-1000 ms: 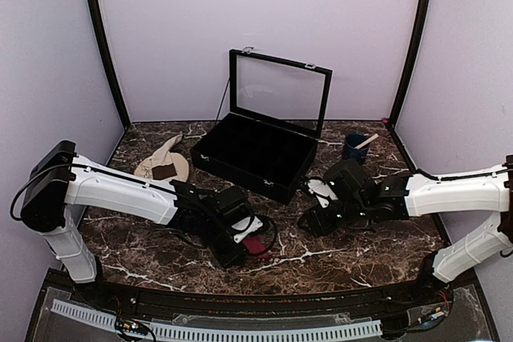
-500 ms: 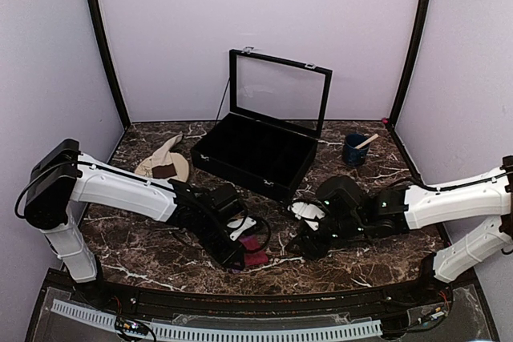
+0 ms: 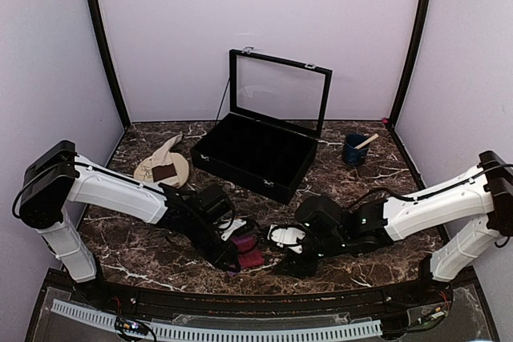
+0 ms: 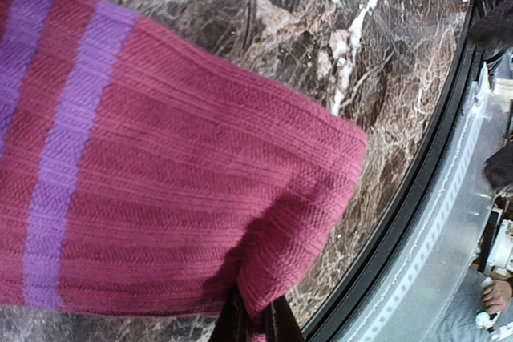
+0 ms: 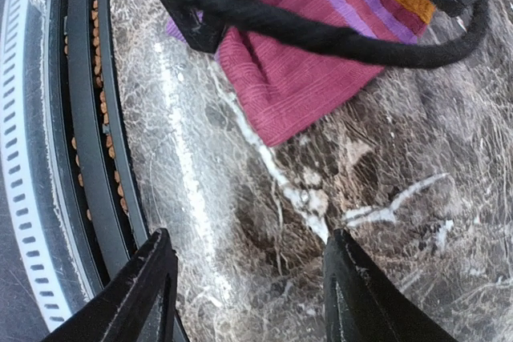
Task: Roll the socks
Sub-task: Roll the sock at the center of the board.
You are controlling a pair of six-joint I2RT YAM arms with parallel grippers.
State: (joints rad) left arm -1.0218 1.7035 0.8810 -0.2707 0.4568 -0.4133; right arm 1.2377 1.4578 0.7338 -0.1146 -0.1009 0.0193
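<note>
Left end effector [image 4: 251, 322] pinches the pink sock [image 4: 176, 190] by its thin edge and may slip off; right end effector [image 5: 250, 239] gapes empty.

A black display case [image 3: 255, 154] sits at centre frame on the dark marble worktop [image 3: 136, 246], its glass lid [image 3: 279, 94] raised. At left lies a round beige plate [image 3: 181, 167]. At right stands a blue cup [image 3: 354, 150] holding a stick [image 3: 366, 141].

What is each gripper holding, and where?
Left gripper pinches the pink sock by an edge near its plain magenta end. Right gripper is open, holding nothing.
</note>
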